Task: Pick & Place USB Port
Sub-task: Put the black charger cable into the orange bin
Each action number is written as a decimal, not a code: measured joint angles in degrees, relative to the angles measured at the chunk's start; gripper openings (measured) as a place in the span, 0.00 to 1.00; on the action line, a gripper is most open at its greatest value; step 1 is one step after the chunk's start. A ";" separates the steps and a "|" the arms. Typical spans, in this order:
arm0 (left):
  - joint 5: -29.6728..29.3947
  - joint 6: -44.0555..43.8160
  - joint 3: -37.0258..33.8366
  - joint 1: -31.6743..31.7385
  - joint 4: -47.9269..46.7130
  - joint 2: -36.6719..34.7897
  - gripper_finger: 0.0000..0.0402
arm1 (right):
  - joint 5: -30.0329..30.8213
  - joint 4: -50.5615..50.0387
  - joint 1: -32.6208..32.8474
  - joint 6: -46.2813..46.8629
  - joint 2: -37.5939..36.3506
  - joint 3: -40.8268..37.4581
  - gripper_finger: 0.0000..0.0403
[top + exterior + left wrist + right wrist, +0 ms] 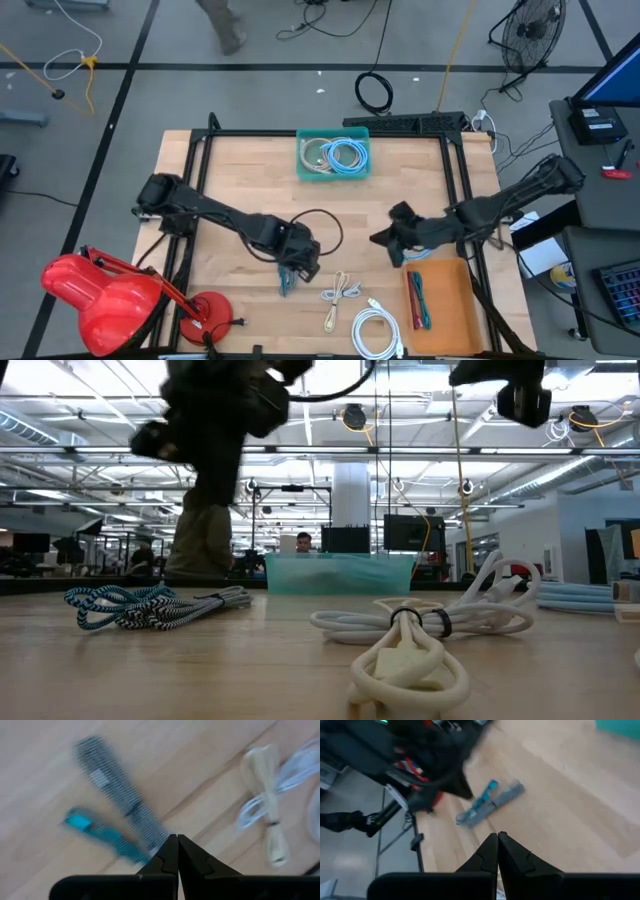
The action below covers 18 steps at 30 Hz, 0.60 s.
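Cream cable coil (410,660) sits nearest the low cam. My left gripper (177,851) is pinched shut, empty, just over the teal/grey braided cable (287,281); right gripper (498,849) is shut too, hovering mid-table. Risk: closed tips shove the cable w/o catching it.

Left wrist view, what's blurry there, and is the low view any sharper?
Left wrist view: the braided cable and cream cable are smeared by blur, while the shut left pincer stays crisp. Low view: the near white cable is soft, and ceiling lights glare.
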 joint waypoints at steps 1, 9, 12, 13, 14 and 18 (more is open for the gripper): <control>-0.04 1.25 -0.66 0.52 2.47 0.02 0.01 | 0.43 -0.19 0.00 -1.42 -1.26 0.00 0.00; -1.69 9.25 -1.07 3.47 7.26 0.96 0.01 | 3.11 -2.33 -0.80 -8.88 -8.30 0.02 0.00; 1.74 10.70 -1.07 5.33 6.82 1.07 0.00 | 3.03 -2.75 -0.79 -9.77 -9.74 0.02 0.00; 2.90 9.84 -1.07 6.01 6.25 1.07 0.01 | 2.95 -3.20 -0.79 -10.06 -10.13 0.02 0.00; 4.34 9.44 -1.07 6.77 5.72 1.07 0.02 | 2.93 -3.58 -0.79 -10.35 -10.44 0.02 0.00; 6.52 7.95 -1.07 8.97 2.87 1.07 0.15 | 2.91 -3.88 -0.76 -12.26 -10.72 0.02 0.00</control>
